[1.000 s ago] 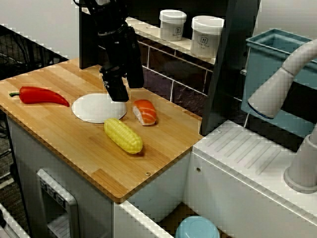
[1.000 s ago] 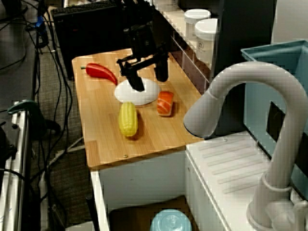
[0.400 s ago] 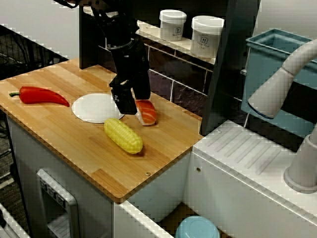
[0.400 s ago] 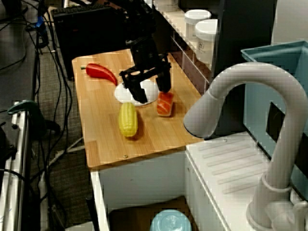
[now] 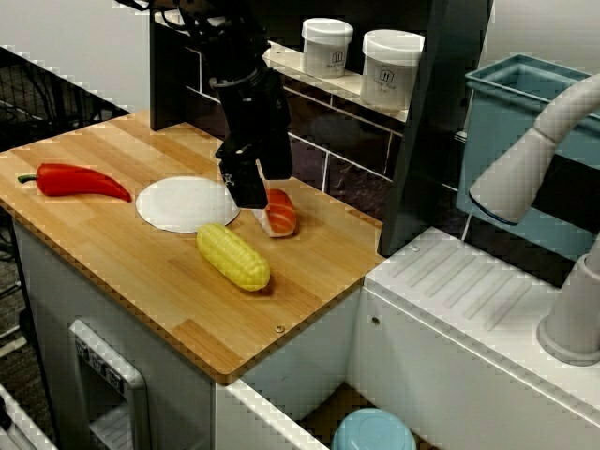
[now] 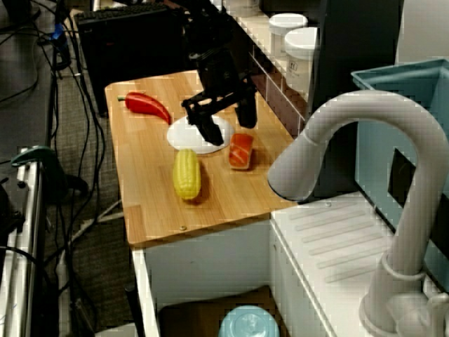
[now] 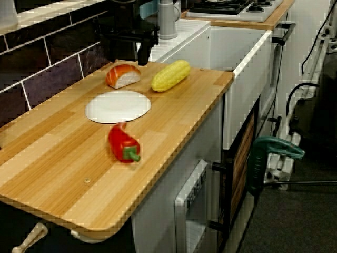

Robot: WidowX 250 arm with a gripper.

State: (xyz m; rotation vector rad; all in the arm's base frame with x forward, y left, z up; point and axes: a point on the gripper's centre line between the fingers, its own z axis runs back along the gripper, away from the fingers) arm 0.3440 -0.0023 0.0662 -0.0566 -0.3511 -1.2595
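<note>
Orange-topped salmon sushi [image 5: 280, 213], flat on the wooden counter [image 5: 141, 272], just beside the white plate [image 5: 180, 204]

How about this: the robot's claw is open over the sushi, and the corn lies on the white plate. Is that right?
Not quite. The corn is not on the white plate; it lies on the wooden counter beside the plate. The view from above, past the tap, shows this. The rest holds: the claw is open over the sushi.
</note>
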